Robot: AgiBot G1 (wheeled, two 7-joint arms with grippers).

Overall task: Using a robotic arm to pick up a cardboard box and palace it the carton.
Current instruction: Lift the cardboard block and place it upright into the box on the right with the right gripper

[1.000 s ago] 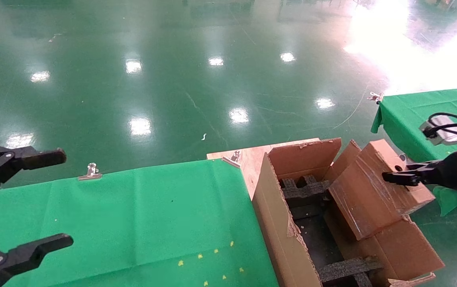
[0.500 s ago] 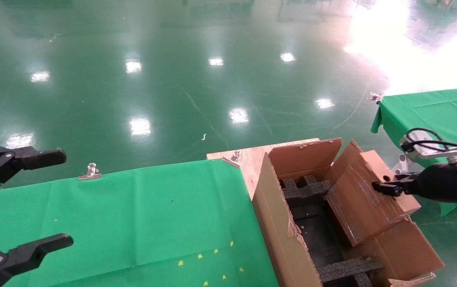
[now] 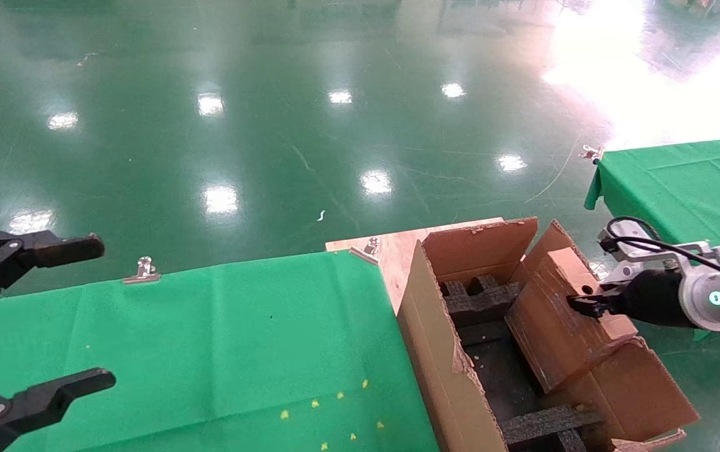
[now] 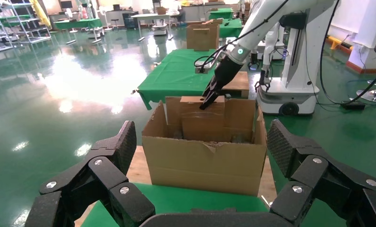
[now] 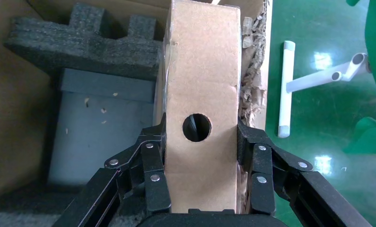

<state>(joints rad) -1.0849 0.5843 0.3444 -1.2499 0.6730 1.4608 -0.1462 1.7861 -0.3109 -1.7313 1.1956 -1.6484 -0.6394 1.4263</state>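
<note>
The robotic arm (image 3: 711, 298), white with a teal ring, reaches in from the right. Its right gripper (image 3: 585, 306) is shut on the cardboard box (image 3: 560, 326), which hangs tilted, its lower end inside the open carton (image 3: 435, 351) above the black foam inserts (image 3: 479, 301). In the right wrist view the fingers (image 5: 153, 170) clamp both sides of the box's narrow face (image 5: 202, 71) beside its round hole, gripper (image 5: 200, 142). The left wrist view shows the carton (image 4: 205, 161), box (image 4: 202, 120) and arm (image 4: 238, 49) ahead. My left gripper (image 3: 99, 311) is open and empty at the far left.
The carton stands on a wooden board (image 3: 391, 248) at the end of a green-clothed table (image 3: 209, 339) with metal clips (image 3: 143, 270). A second green table (image 3: 680, 182) stands at right. White pipe legs (image 5: 285, 85) lie on the glossy green floor.
The right gripper has carried the cardboard box leftward and down, deeper into the carton. The left gripper has not moved.
</note>
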